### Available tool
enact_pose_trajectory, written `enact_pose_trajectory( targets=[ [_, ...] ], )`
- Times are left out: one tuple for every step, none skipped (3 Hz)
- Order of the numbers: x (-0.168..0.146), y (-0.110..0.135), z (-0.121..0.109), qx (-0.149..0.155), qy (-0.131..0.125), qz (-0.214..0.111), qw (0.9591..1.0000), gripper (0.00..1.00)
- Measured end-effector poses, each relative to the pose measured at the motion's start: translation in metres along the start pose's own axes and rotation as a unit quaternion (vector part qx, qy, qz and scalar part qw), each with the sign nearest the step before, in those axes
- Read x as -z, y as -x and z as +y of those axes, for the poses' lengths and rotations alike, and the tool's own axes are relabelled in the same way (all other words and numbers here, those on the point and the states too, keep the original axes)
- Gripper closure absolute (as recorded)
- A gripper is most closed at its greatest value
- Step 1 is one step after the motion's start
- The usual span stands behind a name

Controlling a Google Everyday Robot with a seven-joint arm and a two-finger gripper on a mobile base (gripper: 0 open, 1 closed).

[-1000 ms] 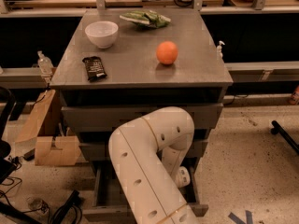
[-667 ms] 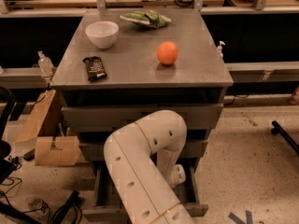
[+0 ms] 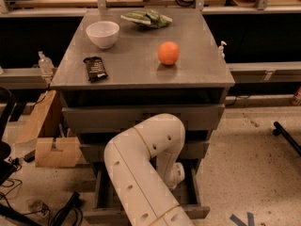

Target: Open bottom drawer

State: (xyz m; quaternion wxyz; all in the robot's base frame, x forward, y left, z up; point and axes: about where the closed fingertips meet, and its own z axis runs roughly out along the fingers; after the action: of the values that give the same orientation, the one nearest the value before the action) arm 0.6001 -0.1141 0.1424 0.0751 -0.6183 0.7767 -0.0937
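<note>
The bottom drawer (image 3: 100, 193) of the grey cabinet stands pulled out toward me, its side walls and front lip showing on both sides of my arm. My white arm (image 3: 141, 164) bends over the middle of it and hides the knob. The gripper (image 3: 177, 175) hangs down at the arm's end, over the open drawer's right half, just below the middle drawer front (image 3: 197, 149). The top drawer front (image 3: 94, 119) sits shut above.
On the cabinet top lie a white bowl (image 3: 102, 33), a dark snack bar (image 3: 95, 68), an orange (image 3: 168, 53) and a green chip bag (image 3: 146, 18). Cardboard boxes (image 3: 51, 150) stand left of the cabinet. Cables lie at bottom left, and a black leg (image 3: 287, 136) at right.
My arm's elbow has shifted slightly to the left. The bottom drawer stays pulled out about as far as before.
</note>
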Motion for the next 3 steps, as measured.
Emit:
enact_pose_trajectory(
  targets=[
    [-0.002,0.001,0.004,0.006,0.005,-0.01,0.9999,1.0],
    [-0.011,-0.013,0.044,0.012,0.054,-0.012,0.9984,1.0],
    [-0.015,-0.04,0.099,0.006,0.102,0.012,0.9947,1.0]
  ],
)
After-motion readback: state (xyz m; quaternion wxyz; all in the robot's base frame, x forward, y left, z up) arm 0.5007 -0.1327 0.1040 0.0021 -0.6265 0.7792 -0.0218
